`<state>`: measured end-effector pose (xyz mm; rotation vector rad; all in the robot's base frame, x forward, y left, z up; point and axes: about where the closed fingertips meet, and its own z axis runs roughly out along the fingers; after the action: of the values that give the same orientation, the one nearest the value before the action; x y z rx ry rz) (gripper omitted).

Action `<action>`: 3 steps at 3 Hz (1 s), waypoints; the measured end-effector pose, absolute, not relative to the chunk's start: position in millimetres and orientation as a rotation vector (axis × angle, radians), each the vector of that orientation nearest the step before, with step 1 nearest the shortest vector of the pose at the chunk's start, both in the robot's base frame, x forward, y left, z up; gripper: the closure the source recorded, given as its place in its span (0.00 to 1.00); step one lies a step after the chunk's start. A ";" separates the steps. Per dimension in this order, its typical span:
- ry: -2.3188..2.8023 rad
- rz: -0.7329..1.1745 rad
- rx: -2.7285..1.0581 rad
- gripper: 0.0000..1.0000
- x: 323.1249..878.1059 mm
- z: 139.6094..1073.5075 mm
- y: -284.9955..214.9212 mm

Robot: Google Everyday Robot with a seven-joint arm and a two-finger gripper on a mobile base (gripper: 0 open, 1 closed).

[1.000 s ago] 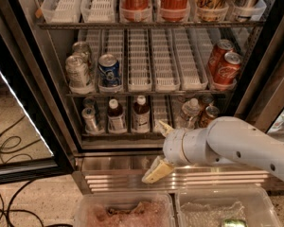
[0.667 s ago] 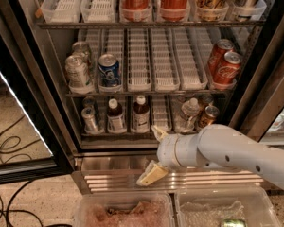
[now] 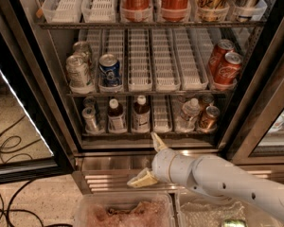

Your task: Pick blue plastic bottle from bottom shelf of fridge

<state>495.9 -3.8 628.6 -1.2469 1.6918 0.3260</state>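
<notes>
Two alike small brown bottles with white caps and whitish labels stand side by side on the bottom shelf (image 3: 162, 117) of the fridge (image 3: 61, 112). The blue plastic bottle is one of them, and I cannot tell which: the right one (image 3: 141, 113) or the left one (image 3: 116, 116). My gripper (image 3: 149, 161) is open and empty. It hangs in front of the steel base grille (image 3: 104, 174), below the shelf. Its upper fingertip (image 3: 156, 141) sits just below and right of the right bottle, not touching it.
A clear water bottle (image 3: 189, 112) and small cans (image 3: 91, 118) (image 3: 209, 117) share the bottom shelf. A few cans stand on the rack above (image 3: 109, 69). The glass door (image 3: 19, 103) stands open at left. Clear plastic bins (image 3: 123, 212) lie below my arm. Cables (image 3: 4, 141) lie on the floor at left.
My gripper and arm have moved down and a little left in front of the base grille. The fingers stay open. Nothing in the fridge has moved.
</notes>
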 end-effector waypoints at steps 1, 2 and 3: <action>1.641 0.277 -1.130 0.00 510.4 632.6 -6.5; 1.639 0.281 -1.112 0.00 511.8 632.6 -5.3; 1.636 0.288 -1.102 0.00 511.0 630.3 -3.2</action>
<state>511.0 -3.2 630.3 -1.1021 1.6364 0.2877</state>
